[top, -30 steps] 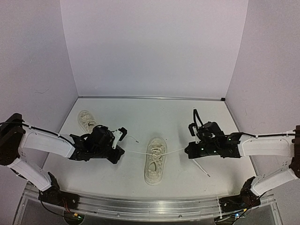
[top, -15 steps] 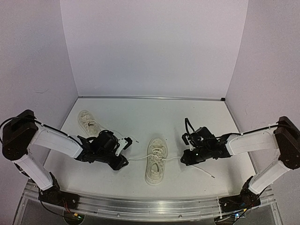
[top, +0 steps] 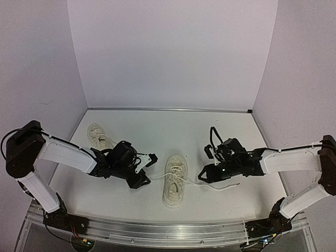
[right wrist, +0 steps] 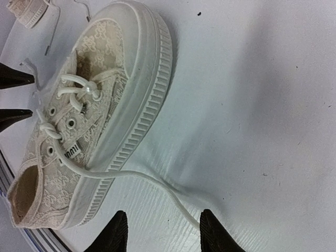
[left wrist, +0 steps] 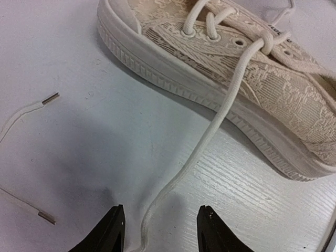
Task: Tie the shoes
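Observation:
One cream lace-pattern shoe (top: 175, 180) lies mid-table, toe away from me; it also shows in the left wrist view (left wrist: 252, 68) and the right wrist view (right wrist: 100, 105). The second shoe (top: 97, 135) lies at the far left. My left gripper (top: 146, 170) is open just left of the middle shoe, and its left lace (left wrist: 210, 136) lies slack on the table between the jaws (left wrist: 160, 228). My right gripper (top: 206, 165) is open just right of the shoe, with the right lace (right wrist: 157, 181) lying loose between its jaws (right wrist: 164, 228).
Two thin lace ends with metal tips (left wrist: 50, 98) lie on the table beyond my left gripper. The right lace trails on towards the right (top: 231, 186). White walls close the table on three sides, and a metal rail (top: 168, 231) runs along the near edge.
Both grippers moved inward toward the middle shoe. The laces, stretched taut between them a second ago, now lie slack on the table, and both jaws stand open around them.

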You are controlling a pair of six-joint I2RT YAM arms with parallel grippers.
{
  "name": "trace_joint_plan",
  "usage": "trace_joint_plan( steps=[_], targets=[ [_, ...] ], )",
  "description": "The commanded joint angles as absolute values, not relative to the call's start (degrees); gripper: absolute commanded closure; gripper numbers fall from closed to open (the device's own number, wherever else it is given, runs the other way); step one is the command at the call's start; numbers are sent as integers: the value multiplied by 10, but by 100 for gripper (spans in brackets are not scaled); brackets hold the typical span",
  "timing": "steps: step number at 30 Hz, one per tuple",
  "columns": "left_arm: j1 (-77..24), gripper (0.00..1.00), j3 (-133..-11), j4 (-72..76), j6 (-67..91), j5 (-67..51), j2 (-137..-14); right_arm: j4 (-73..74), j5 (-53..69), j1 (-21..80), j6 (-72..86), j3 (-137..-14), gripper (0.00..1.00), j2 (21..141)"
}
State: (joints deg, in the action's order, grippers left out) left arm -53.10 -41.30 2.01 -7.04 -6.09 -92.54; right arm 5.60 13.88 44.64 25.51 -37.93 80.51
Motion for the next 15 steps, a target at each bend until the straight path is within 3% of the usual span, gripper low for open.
trace_joint_plan(
  steps=[1, 4, 9, 15],
  targets=[
    [-532, 57, -453, 28, -139, -86, -960, 77, 147, 443, 244, -404, 56, 780],
    [-532, 64, -473, 22, -153, -91, -985, 82, 150, 443, 243, -407, 56, 772],
    [-532, 90, -476, 35, -158, -82, -992, 83, 155, 443, 245, -407, 57, 758],
    [-532, 99, -426, 119, -132, -121, -936, 78, 172, 443, 239, -412, 59, 745]
  ],
)
